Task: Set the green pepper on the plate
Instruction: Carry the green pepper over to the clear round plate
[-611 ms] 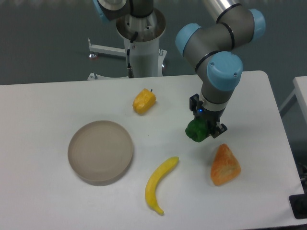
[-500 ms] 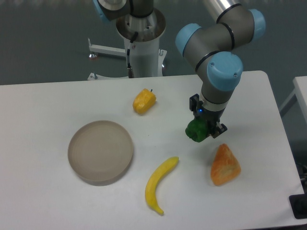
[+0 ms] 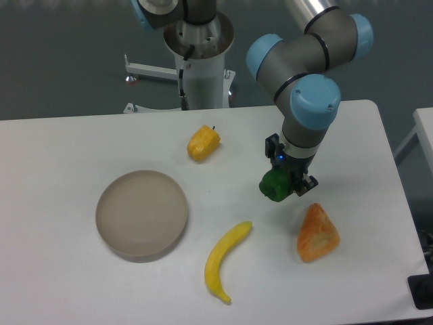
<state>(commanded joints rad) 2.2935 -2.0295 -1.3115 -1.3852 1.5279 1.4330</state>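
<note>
The green pepper (image 3: 274, 185) is dark green and lumpy, held in my gripper (image 3: 287, 184) right of the table's middle. The fingers are closed around it and it is well above the table. The plate (image 3: 141, 214) is a round beige-grey dish at the left front, far to the left of the gripper, with nothing on it.
A yellow-orange pepper (image 3: 203, 143) lies behind the plate, near the middle back. A banana (image 3: 226, 261) lies in front between plate and gripper. An orange wedge-shaped fruit (image 3: 317, 233) sits just right and in front of the gripper. The robot base (image 3: 201, 61) stands at the back.
The gripper with the green pepper has hardly moved. Everything else is unchanged.
</note>
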